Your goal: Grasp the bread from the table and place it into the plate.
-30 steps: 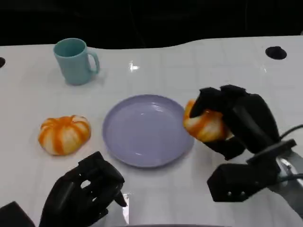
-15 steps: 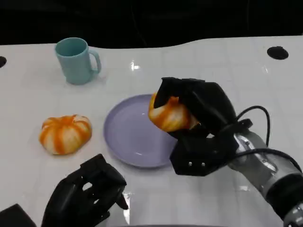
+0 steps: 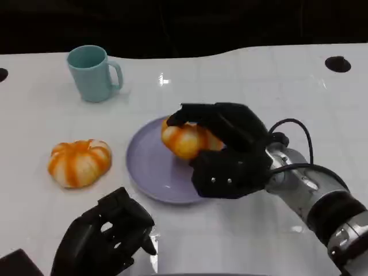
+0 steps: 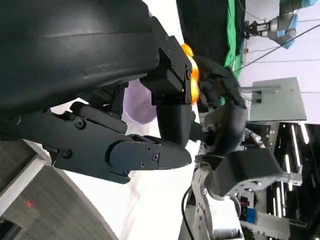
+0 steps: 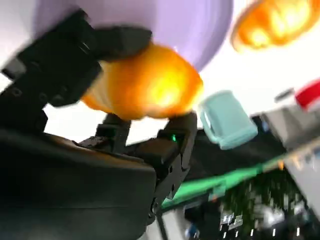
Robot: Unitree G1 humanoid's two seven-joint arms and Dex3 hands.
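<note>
Head view: right robot hand (image 3: 221,146) grips bread (image 3: 185,138) over plate (image 3: 150,167).

orange-and-white striped bread (image 3: 184,139), lilac plate (image 3: 150,172), teal mug (image 3: 92,73)

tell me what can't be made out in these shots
- Whether the held bread touches the plate: head view, the right hand covers its underside.
- Plate's right rim: hidden by that hand.
- Mug detail: right wrist view, motion blur.
- Left hand: cut off by the bottom edge.
</note>
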